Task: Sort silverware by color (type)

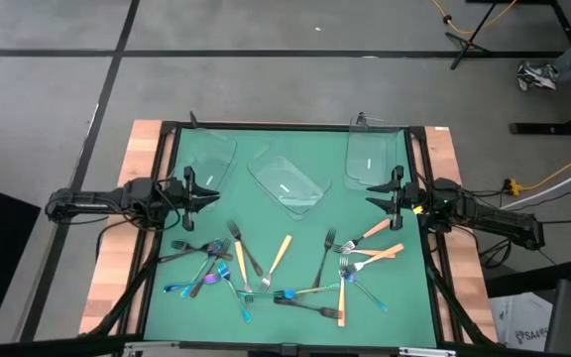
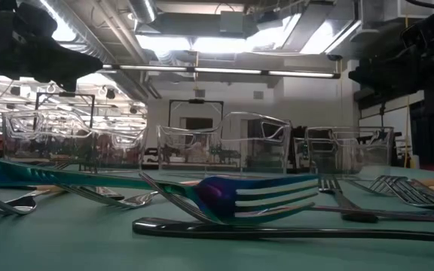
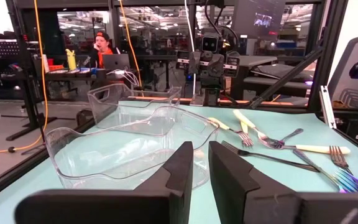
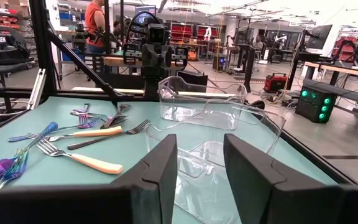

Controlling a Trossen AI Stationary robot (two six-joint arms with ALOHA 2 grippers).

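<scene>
The silverware lies scattered on the near half of the green mat (image 1: pixel 295 223). It includes black forks (image 1: pixel 246 253), iridescent blue-purple forks (image 1: pixel 206 283) and orange-handled forks (image 1: pixel 281 253), several crossing one another. In the low view an iridescent fork (image 2: pixel 255 197) lies over a black handle (image 2: pixel 277 229). My left gripper (image 1: pixel 198 191) (image 3: pixel 201 149) waits level at the mat's left edge, open by a narrow gap. My right gripper (image 1: pixel 385 193) (image 4: pixel 201 143) waits level at the right edge, open wider. Both are empty.
Three clear plastic trays stand on the far half of the mat: left (image 1: pixel 211 149), middle (image 1: pixel 287 183), right (image 1: pixel 370 154). A black frame (image 1: pixel 167 129) and wooden strips (image 1: pixel 117 248) border the mat. A person (image 3: pixel 104 46) sits at a laptop beyond the table.
</scene>
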